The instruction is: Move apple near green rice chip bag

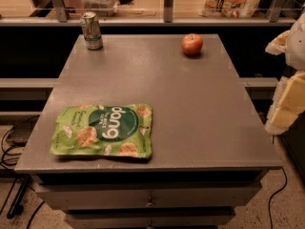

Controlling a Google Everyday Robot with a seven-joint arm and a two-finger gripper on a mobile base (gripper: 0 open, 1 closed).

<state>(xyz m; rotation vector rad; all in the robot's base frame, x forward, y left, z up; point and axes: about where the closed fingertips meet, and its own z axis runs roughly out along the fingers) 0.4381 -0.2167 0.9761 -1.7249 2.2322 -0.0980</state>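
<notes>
Hand [287,101] cut off at rt edge, well apart from apple [191,45].

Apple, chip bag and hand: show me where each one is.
apple [191,44], camera view, middle of its red skin.
chip bag [102,130], camera view, on the dark green oval.
hand [285,109], camera view, pale part at the right edge.

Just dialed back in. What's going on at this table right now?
Nothing is being held. The gripper hangs beside the right edge of the table, clear of everything. The apple sits at the far right, and the green rice chip bag lies flat at the near left, well apart from it. A soda can stands at the far left corner.
</notes>
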